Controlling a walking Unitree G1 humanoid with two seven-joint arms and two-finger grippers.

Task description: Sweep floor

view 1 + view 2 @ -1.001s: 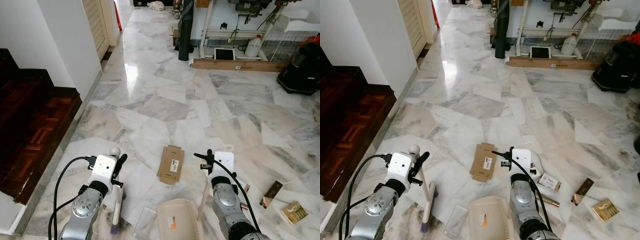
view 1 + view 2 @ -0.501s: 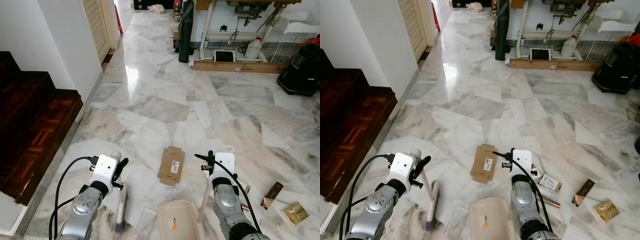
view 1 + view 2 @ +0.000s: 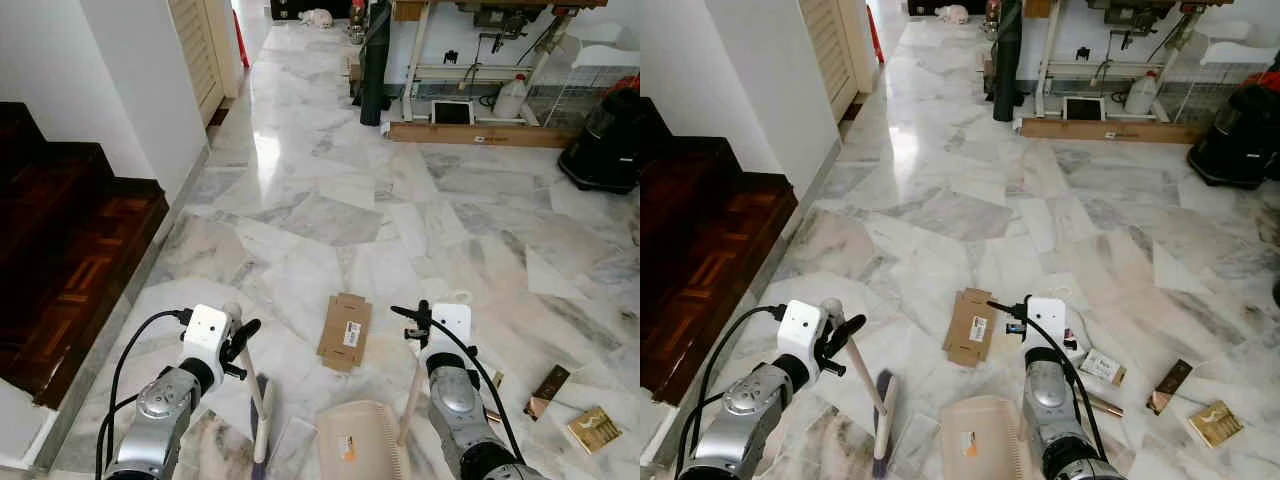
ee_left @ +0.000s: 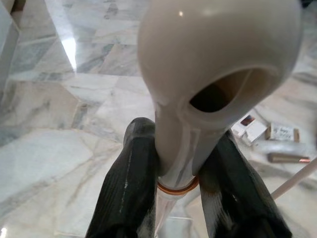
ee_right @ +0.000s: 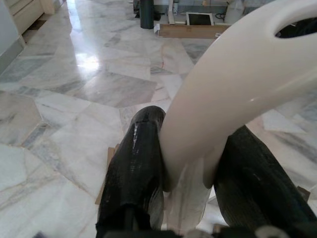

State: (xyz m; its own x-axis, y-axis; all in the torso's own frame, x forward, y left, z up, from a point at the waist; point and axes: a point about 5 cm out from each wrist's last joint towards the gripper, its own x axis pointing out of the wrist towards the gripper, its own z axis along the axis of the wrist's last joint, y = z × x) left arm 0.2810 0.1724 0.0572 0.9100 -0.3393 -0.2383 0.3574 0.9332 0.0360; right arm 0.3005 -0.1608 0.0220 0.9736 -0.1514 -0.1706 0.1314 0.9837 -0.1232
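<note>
My left gripper is shut on the cream handle of a hand brush, black fingers pinching its neck. The brush head rests on the marble floor just left of a clear plastic scrap. My right gripper is shut on the cream dustpan handle, and the beige dustpan lies flat on the floor at the bottom centre. A flattened cardboard box lies just beyond the pan, between the two grippers.
Small litter lies at right: a little box, a brown strip, a gold packet. Dark wooden stairs and a white wall border the left. A plank, a black post and a black appliance stand far back.
The brush head has slid right across the floor toward the plastic scrap and the dustpan. The dustpan and right arm have held still.
</note>
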